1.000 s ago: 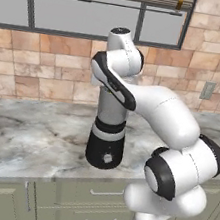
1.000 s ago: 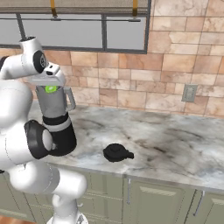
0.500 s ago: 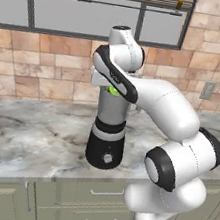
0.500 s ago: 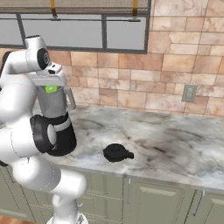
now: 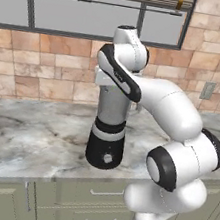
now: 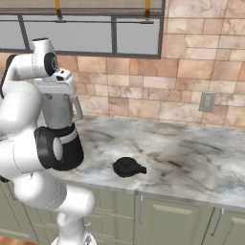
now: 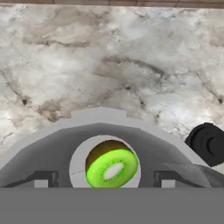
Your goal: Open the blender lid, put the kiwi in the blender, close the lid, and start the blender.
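The blender (image 5: 107,132) stands on the counter with its grey jar (image 6: 58,112) uncovered. My gripper (image 7: 105,178) hangs straight over the jar mouth (image 7: 100,120). Its fingertips (image 7: 41,178) are spread wide, so it is open. The kiwi (image 7: 112,168), a bright green slice with a pale centre, lies down inside the jar between and below the fingertips, touching neither. The black blender lid (image 6: 128,166) rests on the marble to the right of the blender, and its edge (image 7: 208,143) appears in the hand view. A small round knob (image 5: 107,157) sits on the blender's black base.
The marble counter (image 6: 191,158) stretches to the right of the lid. A brick wall with an outlet (image 6: 206,101) runs behind it, with a window above. Cabinet drawers (image 5: 98,193) sit below the counter edge. My arm's elbow (image 6: 50,148) stands in front of the blender base.
The fingers have spread apart and the kiwi has left them. It showed green at the jar top before and now lies inside the jar.
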Motion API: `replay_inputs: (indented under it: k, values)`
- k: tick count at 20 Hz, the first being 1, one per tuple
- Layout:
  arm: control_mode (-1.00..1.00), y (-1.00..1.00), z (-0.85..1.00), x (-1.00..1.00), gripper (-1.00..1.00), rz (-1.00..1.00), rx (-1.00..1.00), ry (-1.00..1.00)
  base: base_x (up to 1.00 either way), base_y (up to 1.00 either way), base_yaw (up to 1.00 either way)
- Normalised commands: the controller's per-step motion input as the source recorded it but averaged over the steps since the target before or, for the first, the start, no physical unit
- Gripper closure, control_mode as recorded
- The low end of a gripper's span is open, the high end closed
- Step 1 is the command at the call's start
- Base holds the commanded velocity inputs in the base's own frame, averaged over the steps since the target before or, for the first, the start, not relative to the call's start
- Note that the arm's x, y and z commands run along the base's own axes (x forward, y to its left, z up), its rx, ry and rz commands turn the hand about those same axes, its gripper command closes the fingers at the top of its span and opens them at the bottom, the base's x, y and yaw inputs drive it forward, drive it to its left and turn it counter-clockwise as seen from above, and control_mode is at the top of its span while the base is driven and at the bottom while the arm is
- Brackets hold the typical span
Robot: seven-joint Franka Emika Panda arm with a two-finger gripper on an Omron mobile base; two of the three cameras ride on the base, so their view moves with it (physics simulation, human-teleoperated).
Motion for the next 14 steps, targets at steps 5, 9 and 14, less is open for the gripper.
replay_inputs:
  k: [5, 9, 14]
  values:
    - [-1.0, -0.02, 0.51, -0.26, -1.0, 0.0, 0.0, -0.06, 0.0, 0.0, 0.0]
    - [-1.0, -0.1, 0.73, -0.51, -1.0, 0.0, 0.0, -0.15, 0.0, 0.0, 0.0]
    - [-1.0, -0.43, 0.23, -0.58, -1.0, 0.0, 0.01, -0.09, 0.0, 0.0, 0.0]
